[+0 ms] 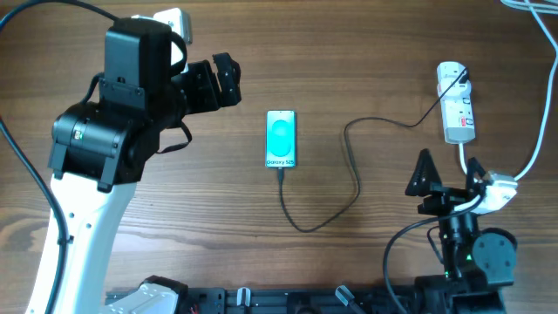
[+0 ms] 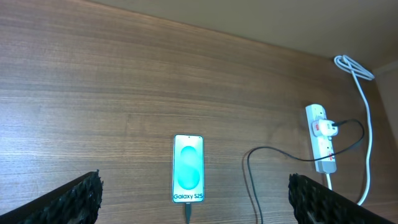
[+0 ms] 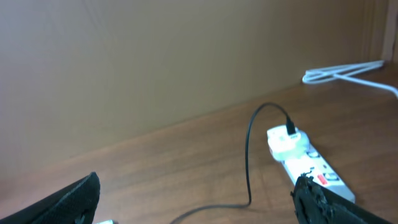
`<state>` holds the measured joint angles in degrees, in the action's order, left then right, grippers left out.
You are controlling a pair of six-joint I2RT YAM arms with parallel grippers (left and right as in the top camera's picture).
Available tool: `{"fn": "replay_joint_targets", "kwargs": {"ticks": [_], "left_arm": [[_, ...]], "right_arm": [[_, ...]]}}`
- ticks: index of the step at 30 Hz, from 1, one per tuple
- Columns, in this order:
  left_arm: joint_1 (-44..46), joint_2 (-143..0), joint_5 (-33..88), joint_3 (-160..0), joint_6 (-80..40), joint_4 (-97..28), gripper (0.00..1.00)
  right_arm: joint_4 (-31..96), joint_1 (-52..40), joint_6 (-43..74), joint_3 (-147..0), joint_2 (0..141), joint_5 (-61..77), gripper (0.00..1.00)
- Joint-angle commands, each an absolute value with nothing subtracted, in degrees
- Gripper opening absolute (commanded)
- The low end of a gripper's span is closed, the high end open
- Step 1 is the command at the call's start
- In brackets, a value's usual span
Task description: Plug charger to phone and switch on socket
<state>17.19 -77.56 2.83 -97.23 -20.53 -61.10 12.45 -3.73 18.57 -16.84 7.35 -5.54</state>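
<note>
The phone lies flat at the table's middle, teal screen up, "Galaxy" text at its near end. It also shows in the left wrist view. The charger, a thin black cable, has its tip in the phone's near end. It loops right and up to a white adapter plugged into the socket. The socket is a white strip with red markings. My left gripper is open and empty, left of the phone. My right gripper is open and empty, just short of the socket.
The socket's thick white cord runs down the table's right side and off the far right corner. The left arm's large black and white body fills the left side. The arm bases sit along the front edge.
</note>
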Motion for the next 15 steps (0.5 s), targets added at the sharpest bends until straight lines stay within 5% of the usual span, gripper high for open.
{"fn": "replay_joint_targets", "kwargs": {"ticks": [1, 15], "left_arm": [[16.9, -76.9, 2.2, -97.0, -21.3, -60.9, 1.00], [16.9, -76.9, 2.2, -97.0, -21.3, -60.9, 1.00]], "right_arm": [[8.9, -4.0, 16.6, -12.8, 5.3, -3.4, 1.00], [0.7, -4.0, 14.3, -5.0, 0.2, -3.3, 1.00]]}}
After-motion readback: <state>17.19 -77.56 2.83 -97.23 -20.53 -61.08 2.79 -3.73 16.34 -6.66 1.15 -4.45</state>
